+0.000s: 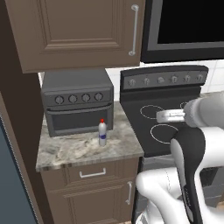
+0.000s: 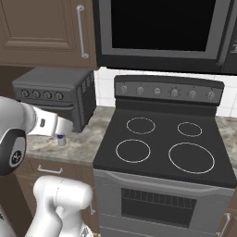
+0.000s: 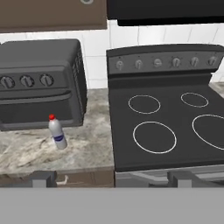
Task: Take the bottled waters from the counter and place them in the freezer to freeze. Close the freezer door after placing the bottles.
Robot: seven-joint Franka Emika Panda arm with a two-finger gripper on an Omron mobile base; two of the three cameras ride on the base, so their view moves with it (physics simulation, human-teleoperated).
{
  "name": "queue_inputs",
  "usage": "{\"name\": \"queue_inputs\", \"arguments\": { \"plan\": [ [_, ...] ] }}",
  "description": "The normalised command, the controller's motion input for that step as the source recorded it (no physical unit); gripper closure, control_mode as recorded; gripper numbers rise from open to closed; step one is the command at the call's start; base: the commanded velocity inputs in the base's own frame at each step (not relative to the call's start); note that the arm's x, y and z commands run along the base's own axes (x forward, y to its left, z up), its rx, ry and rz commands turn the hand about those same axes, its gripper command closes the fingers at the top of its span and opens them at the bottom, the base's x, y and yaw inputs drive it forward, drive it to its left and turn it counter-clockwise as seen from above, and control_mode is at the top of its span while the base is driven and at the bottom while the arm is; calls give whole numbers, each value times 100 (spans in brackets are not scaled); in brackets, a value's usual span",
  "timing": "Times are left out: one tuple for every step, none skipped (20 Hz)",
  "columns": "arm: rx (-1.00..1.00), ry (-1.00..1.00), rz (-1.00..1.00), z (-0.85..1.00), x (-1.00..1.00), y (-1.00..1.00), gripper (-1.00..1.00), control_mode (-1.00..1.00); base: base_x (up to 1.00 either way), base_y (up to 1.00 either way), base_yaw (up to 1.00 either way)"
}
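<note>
The red-capped bottle stood upright on the worktop, just in front of the toaster oven near its right front corner, and apart from its door. In the hand view the same bottle appeared tilted, which is consistent with the downward view of that camera rather than with a leaning bottle. In the right base view only the lower part of the bottle showed, below the robot's forearm.

The end effector was held well back from the toaster oven, on the stovetop side of it, with its fingertips spread wide and nothing between them. It touched neither the bottle nor the worktop.

Task status, as judged from these views:
- No bottle had been grasped.
- One bottle remained on the worktop.
- A strip of slate blue-grey panel, well to the left of the toaster oven, may belong to the freezer; this could not be confirmed.

Remaining steps: approach and grasp the bottle, carry it to the freezer, place it, and close the door.
</note>
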Motion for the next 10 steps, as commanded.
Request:
{"name": "queue_inputs", "arguments": {
  "plan": [
    [0, -3, 0, -17, 22, 53, -100, -100, 0, 0, 0],
    [0, 0, 0, -24, 28, 44, -100, -100, 0, 0, 0],
    [0, -5, 0, -21, 16, 41, -100, -100, 0, 0, 0],
    [0, -5, 0, -16, 9, 44, -100, -100, 0, 0, 0],
    [0, -5, 0, -18, 14, 48, -100, -100, 0, 0, 0],
    [0, -6, -1, -17, 17, 46, -100, -100, 0, 0, 0],
    [0, -10, -2, -17, 30, 35, -100, -100, 0, 0, 0],
    [0, -17, -2, -9, 19, 27, -100, -100, 0, 0, 0],
    [0, -20, -3, -9, 16, 19, -100, -100, 0, 0, 0],
    [0, -20, -3, -13, 21, 17, -100, -100, 0, 0, 0]
  ]
}}
